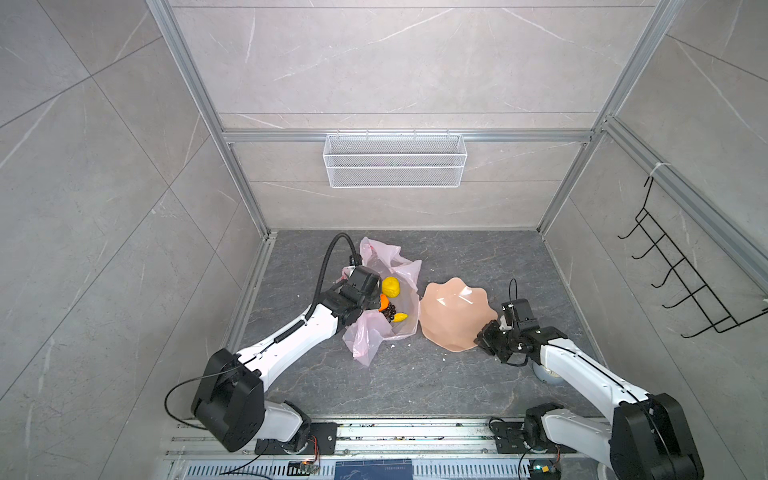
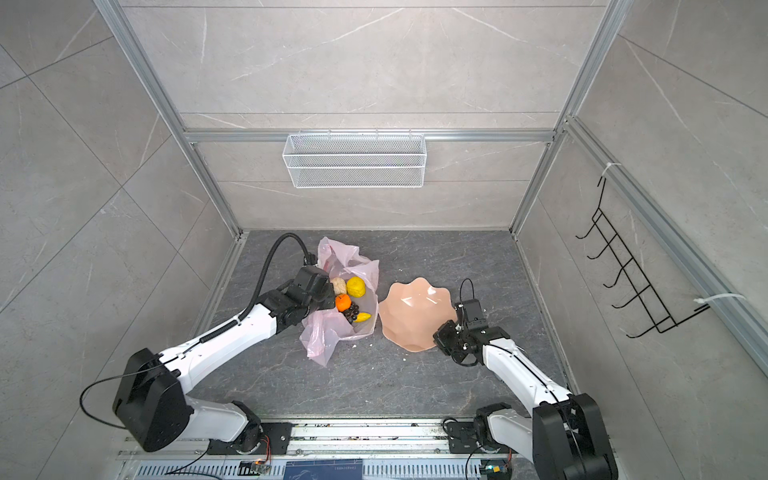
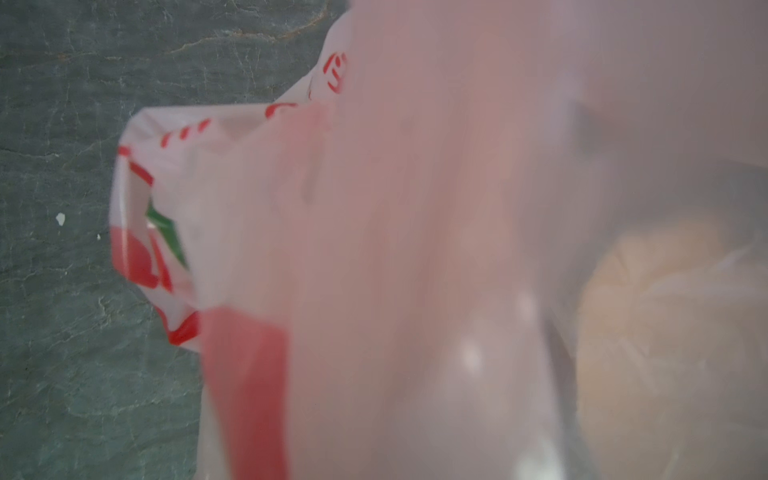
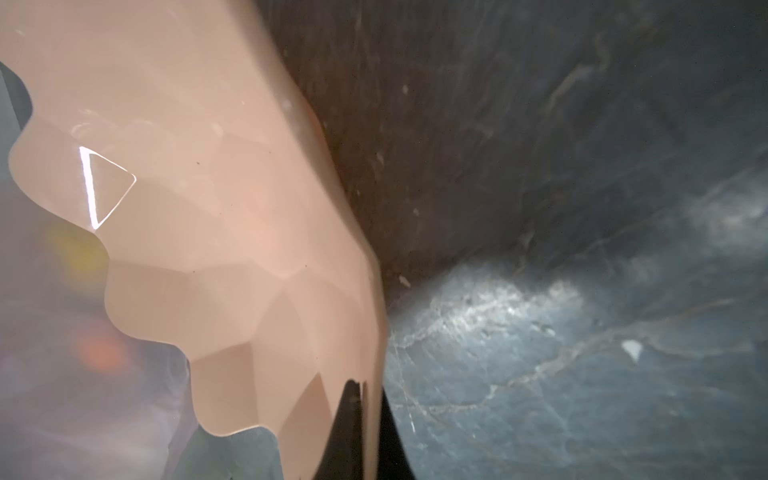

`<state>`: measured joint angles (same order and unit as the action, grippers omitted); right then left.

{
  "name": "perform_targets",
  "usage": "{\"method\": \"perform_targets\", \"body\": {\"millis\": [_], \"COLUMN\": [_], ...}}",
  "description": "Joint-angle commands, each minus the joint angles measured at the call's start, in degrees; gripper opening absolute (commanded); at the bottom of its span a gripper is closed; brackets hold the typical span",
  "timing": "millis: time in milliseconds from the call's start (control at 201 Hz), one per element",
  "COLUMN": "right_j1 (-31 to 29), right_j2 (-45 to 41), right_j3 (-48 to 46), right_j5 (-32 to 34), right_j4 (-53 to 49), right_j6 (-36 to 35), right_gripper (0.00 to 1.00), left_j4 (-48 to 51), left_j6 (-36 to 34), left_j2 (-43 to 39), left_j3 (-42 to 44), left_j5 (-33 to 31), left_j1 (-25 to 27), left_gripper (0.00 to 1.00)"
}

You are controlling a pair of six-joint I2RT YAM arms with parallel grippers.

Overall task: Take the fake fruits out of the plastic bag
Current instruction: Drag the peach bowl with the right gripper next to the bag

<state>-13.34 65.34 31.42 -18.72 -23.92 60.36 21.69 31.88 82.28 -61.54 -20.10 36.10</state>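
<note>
- Both top views look steeply down from high, sharing the whole desk (image 1: 415,386), bag (image 1: 365,336), plate (image 1: 453,320).
- Left wrist view: right against the bag.
- Right wrist view: close along the plate.

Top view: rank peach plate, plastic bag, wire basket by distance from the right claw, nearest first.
1. Peach plate: right claw grips its rim.
2. Plastic bag: left of the plate.
3. Wire basket: on the back wall.

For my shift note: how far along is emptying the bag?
Done: nothing; the plate is bare and the fake fruits lie in the plastic bag. In hand: left gripper seems to pinch the bag, right gripper clamps the plate's rim. Left: every fruit.
</note>
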Motion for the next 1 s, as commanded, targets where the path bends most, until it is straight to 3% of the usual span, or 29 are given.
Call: {"method": "perform_targets", "body": {"millis": [0, 154, 503, 607, 797, 896, 996], "right_j1": [-2.42, -3.37, -3.44, -3.52, -3.53, -4.21, -6.32], "right_j2": [-0.14, -2.45, -4.0, -4.63, -11.01, -14.96, -18.46], "right_j3": [-1.89, -1.38, -0.82, -0.14, 3.16, 6.16, 9.62], "right_j5": [-0.12, 2.27, 4.48, 4.91, 9.92, 13.33, 15.9], "right_j4": [-8.24, -11.92, -19.17, -19.75, -24.32, -27.52, -28.67], "right_j6": [-2.48, -4.49, -8.4, -9.23, -10.05, -11.43, -10.87], "right_gripper": [0.02, 0.03, 0.05, 0.15, 0.52, 0.62, 0.62], "left_j4": [-1.05, -1.39, -1.33, -2.88, -3.57, -4.74, -6.25], "left_j6": [-2.47, -2.79, -4.49, -6.44, -6.4, -6.13, -5.84], "left_j2": [2.46, 1.68, -8.85, -10.25, -12.07, -14.71, -17.73], "left_j3": [-5.16, -5.31, 5.16, 7.13, 9.62, 12.03, 14.96], "left_j5": [-1.05, -0.51, -1.09, 0.07, 0.69, 1.03, 0.45], "left_j1": [-0.61, -0.35, 0.0, 0.63, 1.68, 2.5, 3.58], "left_gripper": [0.0, 0.0, 0.0, 0.0, 0.0, 0.0, 0.0]}}
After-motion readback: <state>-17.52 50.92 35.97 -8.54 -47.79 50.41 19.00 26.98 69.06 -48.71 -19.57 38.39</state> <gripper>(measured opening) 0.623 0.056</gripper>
